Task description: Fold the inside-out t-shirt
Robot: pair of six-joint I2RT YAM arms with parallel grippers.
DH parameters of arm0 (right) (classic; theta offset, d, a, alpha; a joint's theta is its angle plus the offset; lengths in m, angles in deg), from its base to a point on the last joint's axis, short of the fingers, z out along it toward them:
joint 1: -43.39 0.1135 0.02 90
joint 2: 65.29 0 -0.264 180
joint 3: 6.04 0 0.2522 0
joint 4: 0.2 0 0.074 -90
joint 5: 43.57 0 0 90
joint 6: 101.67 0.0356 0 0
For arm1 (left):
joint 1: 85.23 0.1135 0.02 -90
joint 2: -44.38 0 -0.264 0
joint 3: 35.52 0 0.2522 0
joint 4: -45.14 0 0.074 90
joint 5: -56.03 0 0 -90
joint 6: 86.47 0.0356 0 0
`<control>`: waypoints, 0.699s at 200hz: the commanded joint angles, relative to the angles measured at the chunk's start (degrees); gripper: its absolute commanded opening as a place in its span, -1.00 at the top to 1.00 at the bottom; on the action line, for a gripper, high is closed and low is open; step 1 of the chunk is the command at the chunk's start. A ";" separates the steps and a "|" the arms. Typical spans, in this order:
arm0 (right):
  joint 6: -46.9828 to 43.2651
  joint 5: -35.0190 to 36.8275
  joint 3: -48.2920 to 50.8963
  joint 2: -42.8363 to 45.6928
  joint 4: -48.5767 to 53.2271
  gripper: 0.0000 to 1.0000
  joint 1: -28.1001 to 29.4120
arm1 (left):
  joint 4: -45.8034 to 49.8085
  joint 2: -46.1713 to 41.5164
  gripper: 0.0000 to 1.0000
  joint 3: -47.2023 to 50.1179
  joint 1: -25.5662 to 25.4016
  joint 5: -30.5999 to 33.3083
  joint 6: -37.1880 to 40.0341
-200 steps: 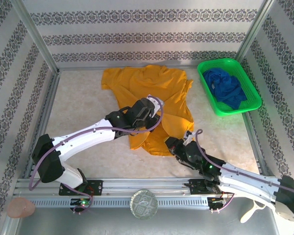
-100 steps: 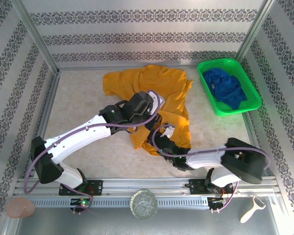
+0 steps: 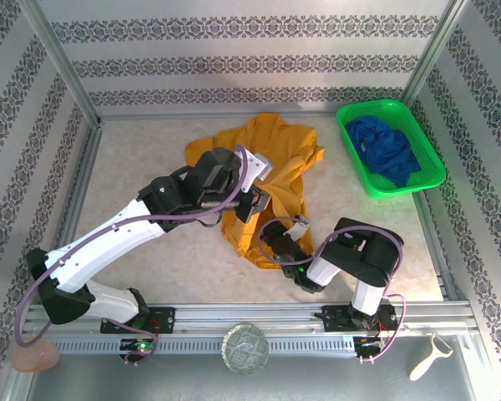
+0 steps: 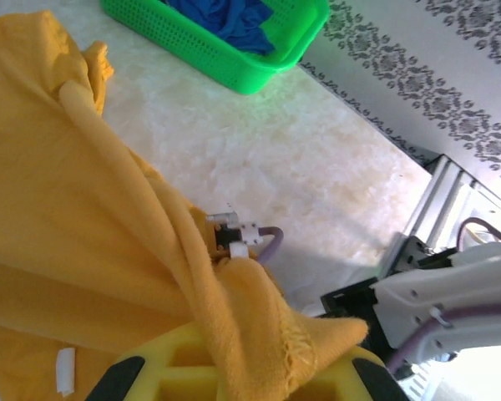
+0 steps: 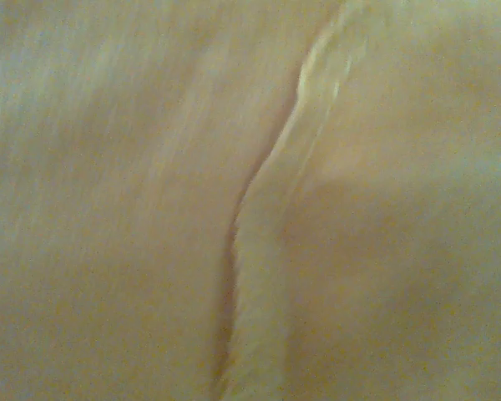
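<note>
My left pincer (image 4: pixel 244 378) is clenched on a raised fold of the mustard-yellow cloth t-shirt (image 3: pixel 280 159), bunched on the pale table (image 3: pixel 142 175); my right pincer (image 3: pixel 275 242) is shut in among its folds.

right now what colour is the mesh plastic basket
The plastic mesh basket is bright green, clearest in top external view.

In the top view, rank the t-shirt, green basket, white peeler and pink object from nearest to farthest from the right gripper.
1. t-shirt, against the right gripper, mid-table.
2. green basket, far right.
3. white peeler, near right corner.
4. pink object, near left corner.
</note>
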 commanded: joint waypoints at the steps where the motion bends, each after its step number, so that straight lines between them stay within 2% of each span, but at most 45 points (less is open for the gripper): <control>1: -1.02 -0.73 -1.69 0.09 -3.95 1.00 -0.02 | 1.54 -0.77 1.00 -1.12 0.57 -4.16 -1.66; 36: -2.33 -1.76 -8.22 -1.47 -1.86 1.00 1.25 | -1.19 0.99 1.00 -1.29 0.14 -8.18 -4.92; 58: 3.51 -1.98 -11.12 -5.03 -0.14 1.00 -1.04 | -2.65 2.03 1.00 -3.01 -1.57 -10.16 -7.69; 84: 9.96 -3.26 -13.86 -9.23 1.39 1.00 -4.95 | -5.20 3.39 1.00 -6.11 -5.83 -11.37 -11.42; 105: 12.26 -5.64 -15.91 -10.87 2.65 0.61 -8.32 | -7.38 5.39 1.00 -9.09 -9.06 -12.11 -14.18; 127: 12.39 -8.98 -18.20 -10.26 6.56 0.10 -11.37 | -10.33 7.79 1.00 -12.26 -11.84 -13.65 -16.21; 140: 12.39 -10.46 -19.58 -9.61 9.71 -0.07 -12.78 | -10.85 9.25 1.00 -14.28 -12.83 -14.42 -16.59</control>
